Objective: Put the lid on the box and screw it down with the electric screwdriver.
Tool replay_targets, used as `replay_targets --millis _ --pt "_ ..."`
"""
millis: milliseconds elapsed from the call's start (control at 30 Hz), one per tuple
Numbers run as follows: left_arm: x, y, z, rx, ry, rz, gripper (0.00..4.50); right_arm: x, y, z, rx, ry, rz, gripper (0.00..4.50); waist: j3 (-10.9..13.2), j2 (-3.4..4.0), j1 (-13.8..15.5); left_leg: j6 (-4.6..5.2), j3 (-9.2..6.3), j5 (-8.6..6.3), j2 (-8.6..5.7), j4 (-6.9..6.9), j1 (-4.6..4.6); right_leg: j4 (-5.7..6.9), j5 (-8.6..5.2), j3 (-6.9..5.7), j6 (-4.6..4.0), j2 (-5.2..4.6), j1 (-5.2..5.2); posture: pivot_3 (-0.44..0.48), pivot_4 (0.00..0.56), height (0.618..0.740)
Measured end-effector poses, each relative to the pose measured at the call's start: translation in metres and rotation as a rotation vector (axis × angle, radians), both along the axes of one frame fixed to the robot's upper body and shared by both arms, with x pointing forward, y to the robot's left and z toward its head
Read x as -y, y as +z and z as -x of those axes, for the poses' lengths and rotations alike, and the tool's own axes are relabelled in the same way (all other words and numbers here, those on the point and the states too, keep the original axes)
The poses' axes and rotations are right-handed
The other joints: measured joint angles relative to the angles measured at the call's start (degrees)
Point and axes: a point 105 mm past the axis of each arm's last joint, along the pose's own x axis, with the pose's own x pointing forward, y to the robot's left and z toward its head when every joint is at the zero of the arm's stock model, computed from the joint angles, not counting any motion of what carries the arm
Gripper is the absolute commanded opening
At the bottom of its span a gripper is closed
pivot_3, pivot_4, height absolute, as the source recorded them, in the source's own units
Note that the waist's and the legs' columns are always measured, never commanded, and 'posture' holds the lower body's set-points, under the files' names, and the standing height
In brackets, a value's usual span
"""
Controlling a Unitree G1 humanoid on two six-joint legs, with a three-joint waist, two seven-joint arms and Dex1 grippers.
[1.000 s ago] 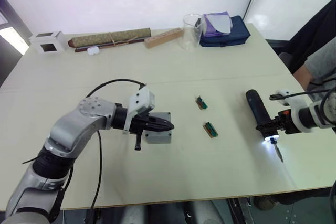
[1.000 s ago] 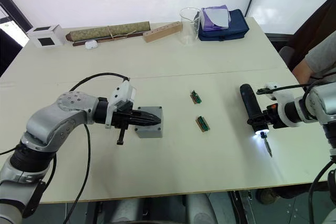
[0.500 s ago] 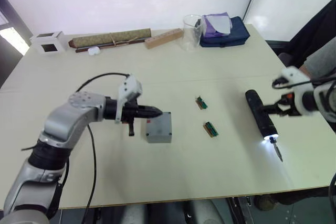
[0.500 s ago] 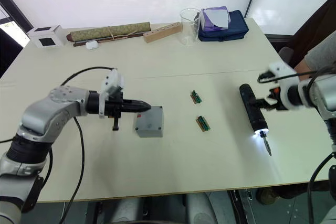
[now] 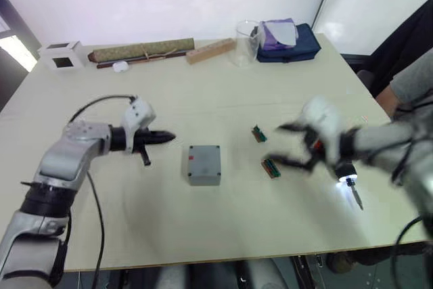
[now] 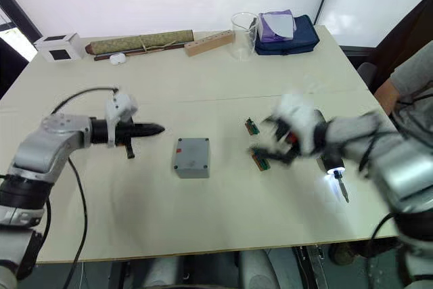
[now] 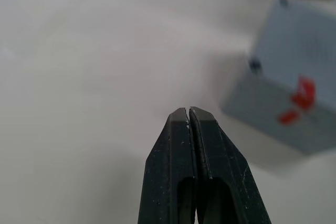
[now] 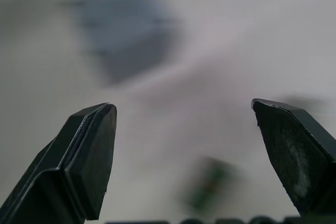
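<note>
The grey box (image 5: 204, 164) sits mid-table, a small red mark on it. A flat grey lid (image 7: 310, 45) covers its top. My left gripper (image 5: 162, 138) hovers shut and empty a short way to the box's left, pointing at it. My right gripper (image 5: 287, 145) is blurred with motion above the table right of the box, fingers spread wide and holding nothing. The electric screwdriver (image 5: 349, 182) lies on the table behind that arm; its lit tip and thin bit show, while the arm hides its black body.
Two small green parts (image 5: 259, 132) (image 5: 272, 166) lie between box and right gripper. Along the far edge stand a white cube (image 5: 62, 53), a rolled mat (image 5: 142, 50), a wooden block (image 5: 211, 49), a beaker (image 5: 247, 40) and a blue pouch (image 5: 291, 38). A person's sleeve (image 5: 414, 80) is at right.
My left gripper drew back leftward off the box. My right gripper let go of the screwdriver, opened and swung left toward the green parts. The screwdriver stayed on the table.
</note>
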Motion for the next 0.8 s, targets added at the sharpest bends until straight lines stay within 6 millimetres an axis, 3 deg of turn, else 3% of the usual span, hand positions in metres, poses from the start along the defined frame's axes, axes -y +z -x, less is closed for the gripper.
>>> replay_targets --millis 300,567,800 --pt "0.025 -0.012 0.007 0.0 -0.04 0.018 0.0 -0.024 -0.02 -0.005 -0.013 0.007 0.021 4.41 -0.02 -0.29 1.51 -0.06 -0.01 0.04 -0.05 0.17 0.12 -0.09 0.06 0.02 0.03 -0.01 0.24 0.0 0.15 0.74" --pt "0.043 -0.005 0.0 0.034 -0.069 0.043 0.0 -0.031 -0.026 0.001 -0.07 0.035 0.023 4.41 -0.02 -0.29 1.5 -0.06 -0.04 0.04 -0.04 0.17 0.13 -0.08 0.07 0.0 0.03 0.01 0.24 0.0 0.15 0.74" --pt "0.051 0.004 -0.027 0.102 -0.055 0.057 0.0 -0.037 -0.017 0.008 -0.118 0.053 -0.05 4.41 -0.04 -0.31 1.28 -0.06 -0.05 0.03 -0.05 0.22 0.14 -0.04 0.08 0.0 0.04 0.02 0.24 0.0 0.15 0.74"
